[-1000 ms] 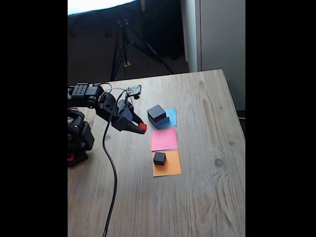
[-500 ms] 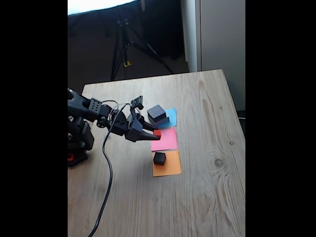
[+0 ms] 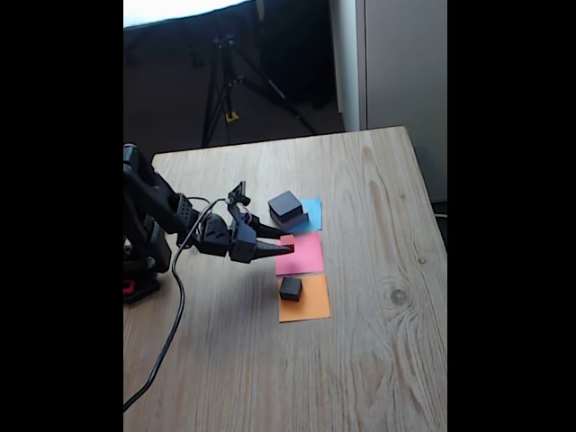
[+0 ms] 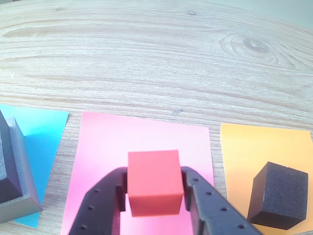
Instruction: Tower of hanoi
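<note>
The gripper (image 4: 154, 208) is clamped on the tiny red cube (image 4: 154, 182) over the pink paper square (image 4: 142, 147), likely its landing spot, since the orange square (image 4: 244, 156) beside pink holds a small black block (image 4: 276, 196)

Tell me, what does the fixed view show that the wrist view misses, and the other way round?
Fixed view alone: the arm reaching from the left, its cable, the whole table and a tripod behind it.

Wrist view alone: a close look at the gripper, its jaws pressed against both sides of the red cube above the pink paper.

Both: the gripper with the red cube, the pink paper, a small black block on the orange paper, and dark blocks on the blue paper.
</note>
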Robot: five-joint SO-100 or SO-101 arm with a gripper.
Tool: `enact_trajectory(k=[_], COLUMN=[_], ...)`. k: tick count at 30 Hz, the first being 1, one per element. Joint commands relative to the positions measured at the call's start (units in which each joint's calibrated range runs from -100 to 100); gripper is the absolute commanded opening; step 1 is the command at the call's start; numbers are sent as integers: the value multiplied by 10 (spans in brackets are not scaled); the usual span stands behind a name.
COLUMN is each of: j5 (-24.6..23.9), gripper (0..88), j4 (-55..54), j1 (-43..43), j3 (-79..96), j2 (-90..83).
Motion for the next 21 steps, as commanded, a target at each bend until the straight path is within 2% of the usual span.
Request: enact_trajectory(k=[1, 5, 16, 21], j5=[10, 10, 10, 10], gripper=[39, 46, 84, 130], j4=[-38, -70, -74, -75], j1=[-1, 0, 3, 3], j3=[-25, -26, -63, -66], j2=[33, 63, 112, 120])
